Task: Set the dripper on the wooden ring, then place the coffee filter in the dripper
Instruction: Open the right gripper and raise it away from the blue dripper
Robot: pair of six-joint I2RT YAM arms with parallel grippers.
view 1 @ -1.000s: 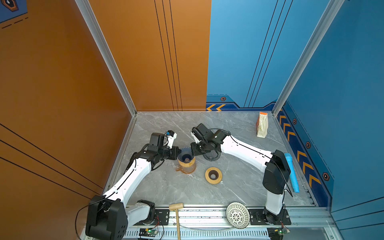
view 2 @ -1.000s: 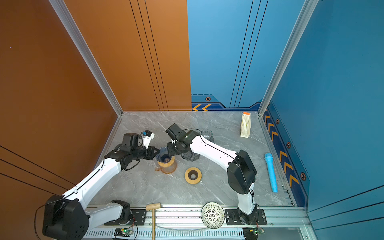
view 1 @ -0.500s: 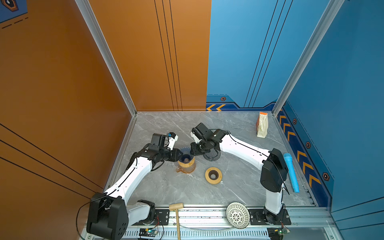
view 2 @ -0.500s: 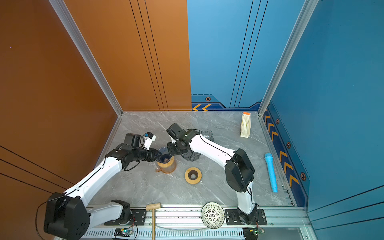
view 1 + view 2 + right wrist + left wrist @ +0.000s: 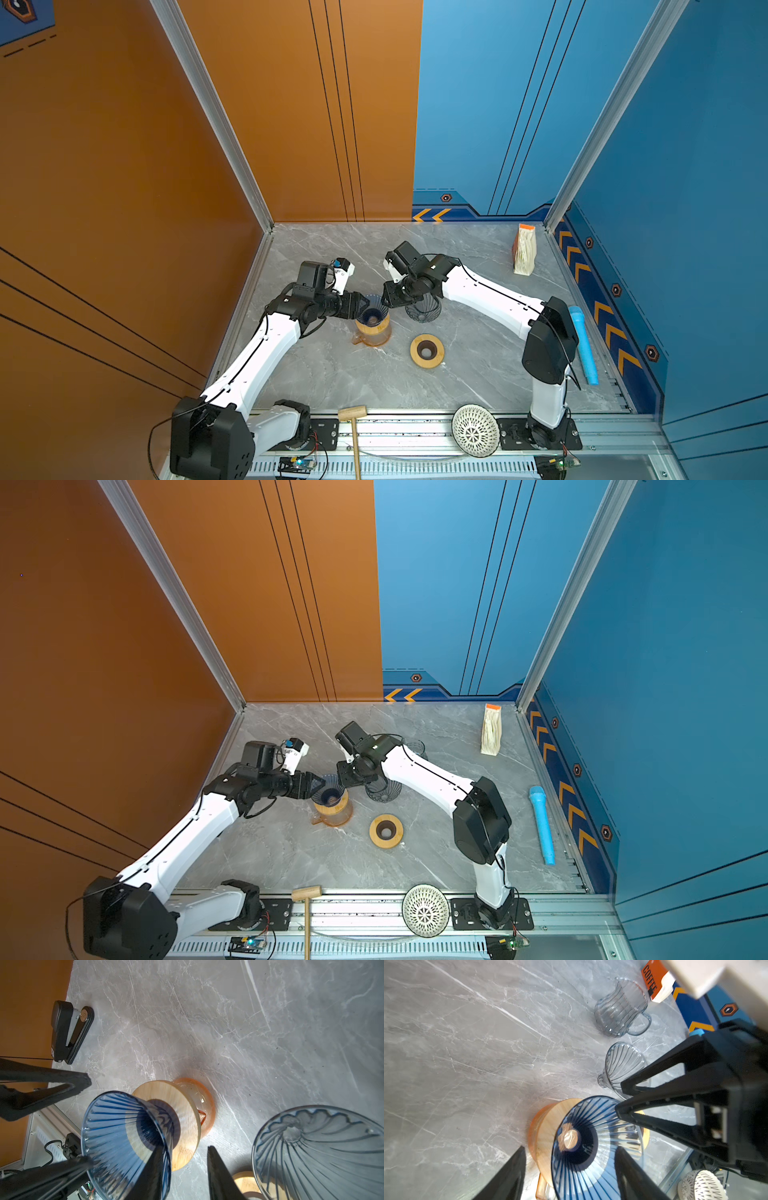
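Observation:
The blue ribbed coffee filter cone point(image 5: 372, 309) point(image 5: 328, 793) sits tilted in the wooden collar point(image 5: 548, 1126) point(image 5: 182, 1105) of the orange glass dripper point(image 5: 372, 334) point(image 5: 332, 814). My left gripper point(image 5: 365, 301) point(image 5: 570, 1148) is wide open, with one finger outside the cone point(image 5: 591, 1167) and one over its mouth. From the other side my right gripper point(image 5: 388, 301) point(image 5: 184, 1148) is open too. Its jaws stand astride the cone's rim point(image 5: 116, 1126) with a gap showing.
A clear ribbed glass cone point(image 5: 423, 311) point(image 5: 311, 1147) stands just right of the dripper, with a loose wooden ring point(image 5: 427, 351) in front. A glass jug point(image 5: 618, 1007) and a coffee bag point(image 5: 524, 249) are at the back. A blue tube point(image 5: 584, 345) lies at the right edge. A black stapler-like thing point(image 5: 68, 1030) is by the orange wall.
Both grippers have gone from shut to open beside the blue cone. The left gripper has opened wider. The cone stays on the wooden collar.

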